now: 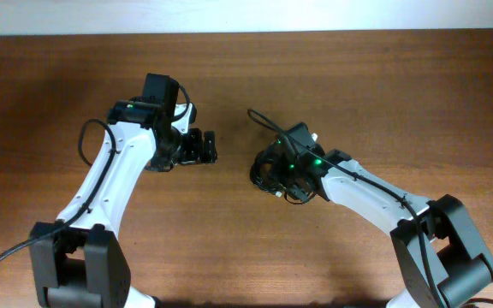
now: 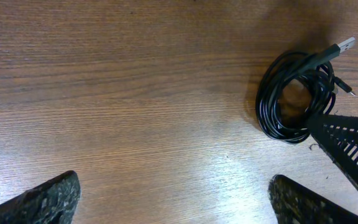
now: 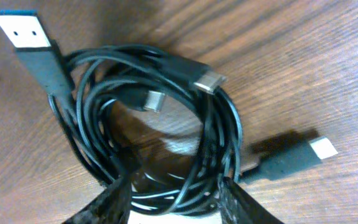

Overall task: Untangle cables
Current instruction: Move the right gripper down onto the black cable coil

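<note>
Here we go: the small coil of thin black cables (image 3: 219, 143) lies on the brown wooden tabletop (image 2: 135, 93), and our right tool (image 3: 173, 208) sits half-wide astride its lower arc, not pinching it. Our left tool (image 2: 173, 204) gapes wide, well apart from the coil. The risk, we reckon: a grab here takes several strands at once and drags the whole loop tighter. The right wrist view gives us the silver plug ends (image 3: 207, 79) lying apart; overhead it's just a dark clump under the arm
</note>
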Motion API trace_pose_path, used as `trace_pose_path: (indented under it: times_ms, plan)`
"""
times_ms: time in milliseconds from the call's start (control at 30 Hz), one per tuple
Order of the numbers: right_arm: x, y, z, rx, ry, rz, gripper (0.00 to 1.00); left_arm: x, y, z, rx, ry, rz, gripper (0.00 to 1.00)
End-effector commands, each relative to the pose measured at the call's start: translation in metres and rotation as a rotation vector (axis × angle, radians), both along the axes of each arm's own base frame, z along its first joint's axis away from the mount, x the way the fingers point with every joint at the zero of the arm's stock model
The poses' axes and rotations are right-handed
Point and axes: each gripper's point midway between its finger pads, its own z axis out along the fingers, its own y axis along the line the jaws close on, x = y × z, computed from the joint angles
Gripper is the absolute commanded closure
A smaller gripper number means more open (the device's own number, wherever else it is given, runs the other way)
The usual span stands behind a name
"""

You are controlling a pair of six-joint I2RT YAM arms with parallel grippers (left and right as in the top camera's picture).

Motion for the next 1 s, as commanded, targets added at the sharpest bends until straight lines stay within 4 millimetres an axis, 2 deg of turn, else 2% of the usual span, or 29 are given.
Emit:
trace_pose_path:
  times_ms: [0, 300, 333, 467, 600, 733, 833, 867, 967]
  plan:
    - [0.007, 0.0, 0.001, -0.015, -0.025, -0.013, 0.62, 0.003, -0.002, 0.001, -0.013, 0.0, 0.011, 0.01]
    - [0.005, -0.009, -0.003, -0.066, -0.02, -0.025, 0.63, 0.004, -0.002, 0.001, -0.014, -0.003, 0.011, 0.01]
    - [0.005, -0.011, -0.003, -0.072, -0.019, -0.027, 0.64, 0.004, -0.002, 0.001, -0.014, -0.003, 0.011, 0.01]
    - [0.006, -0.01, -0.003, -0.07, -0.024, -0.028, 0.84, 0.004, -0.002, 0.001, -0.014, -0.003, 0.011, 0.01]
    - [0.006, -0.011, -0.003, -0.073, -0.025, -0.029, 0.84, 0.004, -0.002, 0.001, -0.014, -0.003, 0.011, 0.01]
    - [0.007, -0.013, -0.003, -0.086, -0.033, -0.036, 0.8, 0.004, -0.002, 0.001, -0.014, -0.003, 0.011, 0.01]
    - [0.007, -0.013, -0.003, -0.085, -0.033, -0.035, 0.89, 0.004, -0.002, 0.001, -0.014, -0.003, 0.011, 0.01]
    - [0.007, -0.013, -0.003, -0.084, -0.032, -0.034, 0.95, 0.004, -0.002, 0.001, -0.014, -0.003, 0.011, 0.01]
    - [0.005, -0.005, 0.0, -0.052, -0.024, 0.008, 0.96, 0.004, -0.002, 0.001, -0.014, -0.003, 0.011, 0.01]
